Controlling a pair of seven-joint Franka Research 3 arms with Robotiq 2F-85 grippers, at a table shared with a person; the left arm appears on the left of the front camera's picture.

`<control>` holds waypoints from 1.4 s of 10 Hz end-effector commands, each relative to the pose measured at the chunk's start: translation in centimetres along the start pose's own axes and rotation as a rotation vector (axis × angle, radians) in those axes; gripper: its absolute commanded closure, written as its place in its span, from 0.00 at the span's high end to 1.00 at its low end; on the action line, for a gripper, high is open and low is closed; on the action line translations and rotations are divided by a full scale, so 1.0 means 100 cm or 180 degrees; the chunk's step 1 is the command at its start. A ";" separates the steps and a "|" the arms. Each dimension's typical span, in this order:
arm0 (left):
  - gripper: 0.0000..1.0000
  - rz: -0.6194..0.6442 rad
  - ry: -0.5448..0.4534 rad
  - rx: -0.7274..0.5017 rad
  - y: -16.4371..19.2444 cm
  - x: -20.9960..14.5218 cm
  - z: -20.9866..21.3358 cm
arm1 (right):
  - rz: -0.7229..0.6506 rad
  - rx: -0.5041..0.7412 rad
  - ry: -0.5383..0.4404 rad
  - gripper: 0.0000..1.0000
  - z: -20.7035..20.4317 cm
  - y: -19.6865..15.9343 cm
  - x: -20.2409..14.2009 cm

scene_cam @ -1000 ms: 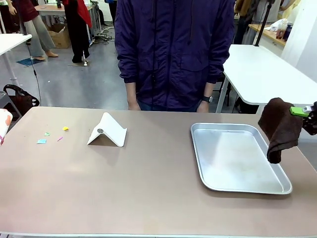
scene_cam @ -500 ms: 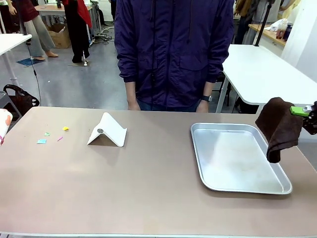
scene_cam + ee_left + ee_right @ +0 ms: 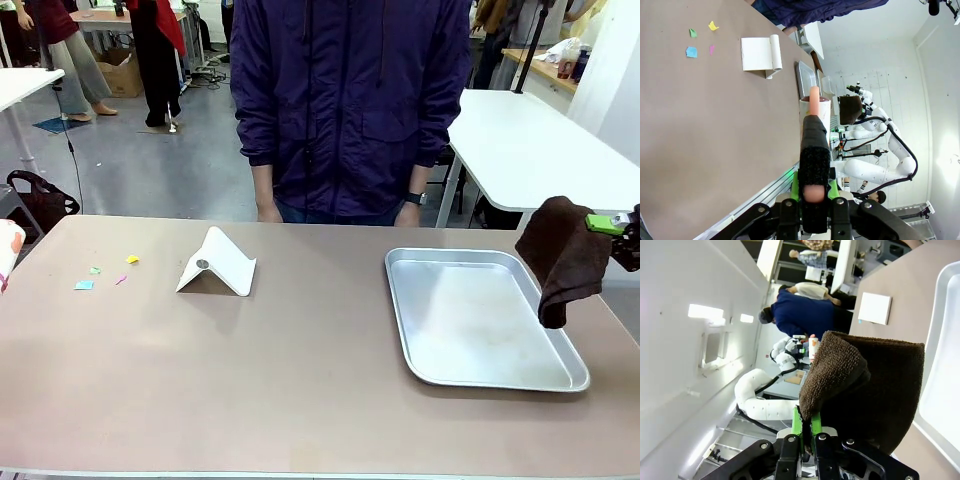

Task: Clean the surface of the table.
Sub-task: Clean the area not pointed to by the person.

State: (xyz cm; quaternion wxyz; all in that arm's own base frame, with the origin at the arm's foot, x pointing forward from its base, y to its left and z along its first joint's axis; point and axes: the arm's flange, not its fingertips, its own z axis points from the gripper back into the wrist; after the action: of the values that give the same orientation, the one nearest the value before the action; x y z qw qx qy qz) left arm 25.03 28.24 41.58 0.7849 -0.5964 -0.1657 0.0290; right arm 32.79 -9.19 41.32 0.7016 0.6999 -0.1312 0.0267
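We list: surface (image 3: 300, 390), plain matte brownish-taupe, pale-edged; tray (image 3: 470, 320), shiny silver; cloth (image 3: 565, 250), dark brown; folded card (image 3: 228, 265), white; paper scraps (image 3: 84, 285), blue, green, yellow, pink; person's jacket (image 3: 350, 100), dark purple; tool (image 3: 814, 150), black, pink-tipped; neighbouring table (image 3: 530, 140), white.

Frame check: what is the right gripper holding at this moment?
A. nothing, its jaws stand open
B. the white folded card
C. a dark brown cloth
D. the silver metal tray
C: the right gripper has its green pads clamped on the dark brown cloth, which hangs down by the right rim of the metal tray.
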 end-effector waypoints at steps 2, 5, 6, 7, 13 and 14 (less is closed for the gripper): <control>0.14 0.0035 0.0030 0.0013 -0.004 -0.001 -0.001 | 0.0044 0.0003 0.0022 0.07 -0.001 0.003 0.004; 0.22 0.0054 -0.0119 0.0346 -0.011 0.000 -0.008 | 0.0044 0.0003 0.0022 0.07 -0.001 0.003 0.004; 0.22 0.0180 -0.0177 0.0515 -0.020 0.007 -0.012 | 0.0044 0.0003 0.0022 0.07 -0.001 0.003 0.004; 0.22 0.0269 -0.0326 0.0677 -0.025 0.014 -0.013 | 0.0044 0.0003 0.0022 0.07 -0.001 0.003 0.004; 0.22 0.1038 -0.1001 0.1251 -0.006 0.071 -0.041 | 0.0044 0.0003 0.0022 0.07 -0.001 0.003 0.004; 0.22 0.1109 -0.1045 0.1273 0.001 0.080 -0.047 | 0.0044 0.0003 0.0022 0.07 -0.001 0.003 0.004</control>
State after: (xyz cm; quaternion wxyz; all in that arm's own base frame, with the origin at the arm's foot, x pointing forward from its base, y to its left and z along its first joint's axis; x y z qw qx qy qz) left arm 33.16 26.22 42.30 0.8406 -0.4349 -0.1740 0.2722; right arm 32.82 -9.17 41.30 0.7017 0.6999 -0.1306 0.0267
